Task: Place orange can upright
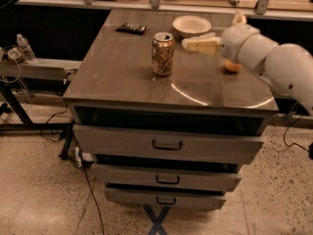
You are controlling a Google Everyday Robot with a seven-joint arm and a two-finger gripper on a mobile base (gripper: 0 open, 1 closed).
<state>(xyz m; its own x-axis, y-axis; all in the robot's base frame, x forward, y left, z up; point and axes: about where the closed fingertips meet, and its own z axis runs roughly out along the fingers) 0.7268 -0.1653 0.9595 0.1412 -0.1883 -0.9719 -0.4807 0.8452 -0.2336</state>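
Observation:
The orange can [163,54] stands upright on the grey cabinet top [117,77], near the middle, silver top rim up. My gripper [198,43] hovers to the right of the can, apart from it, pale fingers pointing left toward it. It is open and holds nothing. The white arm [274,65] reaches in from the right edge.
A white bowl [191,24] sits behind the gripper at the back. A round orange fruit [233,66] lies partly hidden behind the arm. A black flat object [131,28] lies at the back left. Drawers [166,145] below; a water bottle [23,48] on the left shelf.

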